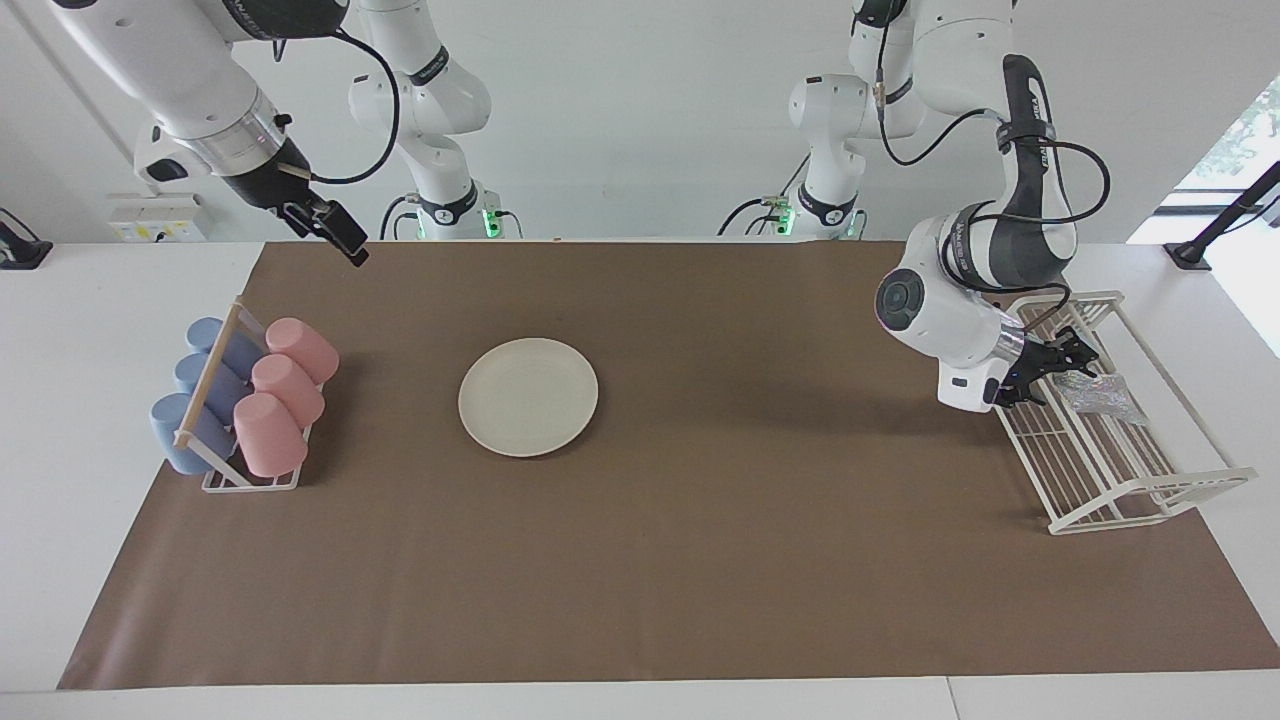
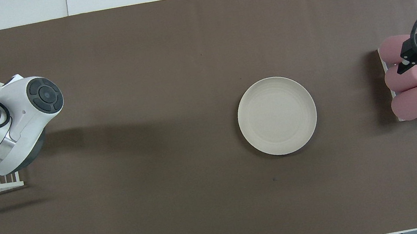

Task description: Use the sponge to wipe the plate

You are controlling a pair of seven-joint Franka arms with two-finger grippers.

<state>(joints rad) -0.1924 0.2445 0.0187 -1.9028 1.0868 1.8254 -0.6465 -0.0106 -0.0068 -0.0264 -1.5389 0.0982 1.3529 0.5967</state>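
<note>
Facing view: left gripper (image 1: 1060, 367) is at the sponge (image 1: 1098, 396) in the wire rack (image 1: 1130, 470); I cannot tell if it grips. Fingers could catch the wires. Right gripper (image 1: 340, 232) waits open. Plate (image 1: 528, 397) sits mid-table.

**Cups and racks on the brown mat**

A brown mat (image 1: 700, 560) covers most of the white worktop (image 1: 60, 400). Toward the right arm's end, three pink cups (image 1: 285, 393) and three blue cups (image 1: 200, 385) lie in a small holder (image 1: 250, 483). At the left arm's end stands a white wire rack (image 1: 1120, 460).
</note>
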